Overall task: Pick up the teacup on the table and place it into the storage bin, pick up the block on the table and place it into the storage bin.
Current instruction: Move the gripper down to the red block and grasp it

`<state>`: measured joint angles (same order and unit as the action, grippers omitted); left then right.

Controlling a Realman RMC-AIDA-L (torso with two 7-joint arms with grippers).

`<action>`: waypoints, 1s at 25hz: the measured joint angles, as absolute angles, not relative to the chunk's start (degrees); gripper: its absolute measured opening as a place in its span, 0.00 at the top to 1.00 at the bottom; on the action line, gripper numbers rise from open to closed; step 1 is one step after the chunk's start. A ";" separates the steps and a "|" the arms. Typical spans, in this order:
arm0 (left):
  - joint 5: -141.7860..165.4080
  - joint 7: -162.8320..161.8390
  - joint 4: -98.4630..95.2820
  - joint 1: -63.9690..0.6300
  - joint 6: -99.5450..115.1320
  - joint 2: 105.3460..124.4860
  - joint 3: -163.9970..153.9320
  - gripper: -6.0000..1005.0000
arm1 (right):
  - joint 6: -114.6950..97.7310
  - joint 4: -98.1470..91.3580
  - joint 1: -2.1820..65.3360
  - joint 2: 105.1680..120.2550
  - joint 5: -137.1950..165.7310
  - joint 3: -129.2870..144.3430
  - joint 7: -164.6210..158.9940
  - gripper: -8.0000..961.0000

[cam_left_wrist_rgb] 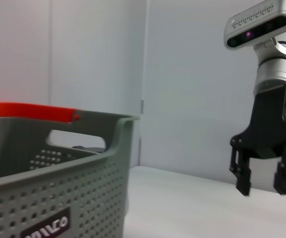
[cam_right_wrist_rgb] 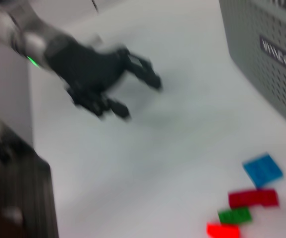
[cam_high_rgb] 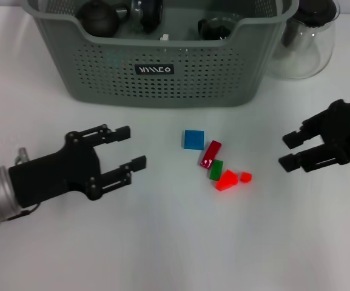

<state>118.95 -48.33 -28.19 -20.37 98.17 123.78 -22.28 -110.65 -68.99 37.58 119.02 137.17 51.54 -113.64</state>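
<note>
White tabletop (cam_high_rgb: 175, 254) lies bare nearest me. Beyond it I have the left end effector (cam_high_rgb: 126, 148) with its fingers spread and empty, low over the tabletop, and opposite it the right end effector (cam_high_rgb: 291, 150), also spread and holding nothing. Between them sits a loose cluster of blocks: a blue block (cam_high_rgb: 193, 139), a dark red block (cam_high_rgb: 211, 153), a green block (cam_high_rgb: 216, 170), a bright red wedge (cam_high_rgb: 226, 180) and a small red piece (cam_high_rgb: 245, 177). Several touch or nearly touch. I judge them light, rigid and rather slick, so I would pinch flat opposite faces. The blue block stands slightly apart and looks easiest; the others crowd each other and may get nudged. Farther back stands the storage bin (cam_high_rgb: 162, 73), already holding dark teaware; I see no teacup on the tabletop. A clear glass jug (cam_high_rgb: 305, 42) stands just beside the bin's right end, fragile and worth avoiding.
</note>
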 joint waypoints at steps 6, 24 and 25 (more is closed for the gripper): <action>118.91 -48.44 -28.98 -18.95 99.62 123.75 -18.97 0.39 | -106.87 -67.19 44.18 120.47 144.61 62.76 -118.23 0.44; 118.83 -48.28 -28.61 -19.12 98.81 124.10 -18.19 0.39 | -86.19 -56.56 44.25 120.61 142.23 82.99 -122.30 0.49; 118.82 -48.41 -28.61 -19.24 98.82 124.10 -18.19 0.39 | -85.74 -56.55 43.92 120.60 142.23 83.40 -122.26 0.49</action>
